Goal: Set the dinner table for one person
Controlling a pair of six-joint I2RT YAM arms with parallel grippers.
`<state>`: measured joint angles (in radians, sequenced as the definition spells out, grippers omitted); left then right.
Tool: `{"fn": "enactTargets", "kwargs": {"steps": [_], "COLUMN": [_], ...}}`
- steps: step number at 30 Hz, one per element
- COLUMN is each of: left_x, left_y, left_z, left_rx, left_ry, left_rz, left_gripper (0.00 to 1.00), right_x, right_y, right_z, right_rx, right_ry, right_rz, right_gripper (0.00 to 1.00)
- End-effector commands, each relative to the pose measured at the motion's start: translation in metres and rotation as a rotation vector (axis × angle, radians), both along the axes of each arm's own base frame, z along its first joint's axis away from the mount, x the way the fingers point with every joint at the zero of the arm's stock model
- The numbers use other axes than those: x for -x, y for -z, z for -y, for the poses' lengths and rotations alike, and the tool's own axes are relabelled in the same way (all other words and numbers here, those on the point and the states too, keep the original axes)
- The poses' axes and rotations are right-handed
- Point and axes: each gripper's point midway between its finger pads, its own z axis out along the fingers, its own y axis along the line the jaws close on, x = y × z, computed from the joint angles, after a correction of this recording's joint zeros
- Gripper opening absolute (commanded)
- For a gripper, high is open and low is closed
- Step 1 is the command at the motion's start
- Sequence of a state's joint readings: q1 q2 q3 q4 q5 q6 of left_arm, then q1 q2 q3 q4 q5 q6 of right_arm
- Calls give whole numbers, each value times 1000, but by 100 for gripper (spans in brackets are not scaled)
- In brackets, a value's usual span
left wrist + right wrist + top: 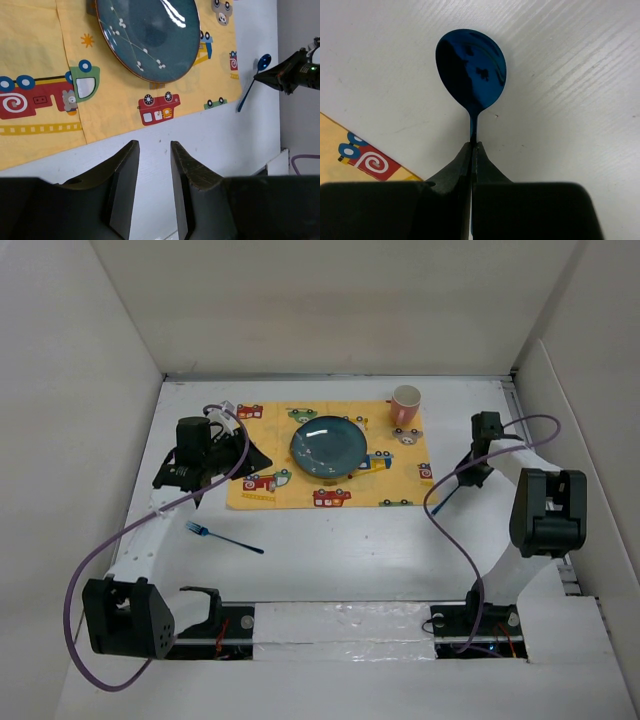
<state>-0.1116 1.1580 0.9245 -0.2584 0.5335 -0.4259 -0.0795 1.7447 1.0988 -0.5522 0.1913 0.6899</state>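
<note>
On the white dinner table (350,550) lies a yellow car-print placemat (250,430) (115,100). A dark teal plate (329,447) (150,35) sits at its middle and a pink mug (405,403) stands on its far right corner. A blue fork (222,536) lies on bare table near the mat's front left. My right gripper (468,475) (474,145) (287,75) is shut on the neck of a blue spoon (471,70) (446,494) (248,90), right of the mat. I cannot tell whether the spoon touches the table. My left gripper (255,456) (153,145) hangs open and empty over the mat's left part.
White walls (90,390) close in the table on the left, back and right. Purple cables (90,570) loop off both arms, the right one (445,530) hanging over the table. A taped rail (340,625) with the arm bases runs along the near edge.
</note>
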Motion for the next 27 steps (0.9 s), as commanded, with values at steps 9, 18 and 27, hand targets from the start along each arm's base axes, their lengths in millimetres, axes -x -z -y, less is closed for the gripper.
{"fn": "enactTargets", "kwargs": {"steps": [9,18,27], "left_x": [-22,-40,-46], "left_y": [-7,-43,-64], "left_z": [-3,33,38], "left_rx": [-37,-368,-269], "left_ry": [-12,-33,-108], "left_rz": [38,206,225], "left_gripper": [29,31,33], "right_x": [-87,-97,-123], "right_y": [-215,-177,-89], "right_z": [-94,-219,-221], "right_rx": [13,-119,-121], "right_ry": [-454,-823,-834], "right_rz": [510,427,253], "right_gripper": [0,0,0]}}
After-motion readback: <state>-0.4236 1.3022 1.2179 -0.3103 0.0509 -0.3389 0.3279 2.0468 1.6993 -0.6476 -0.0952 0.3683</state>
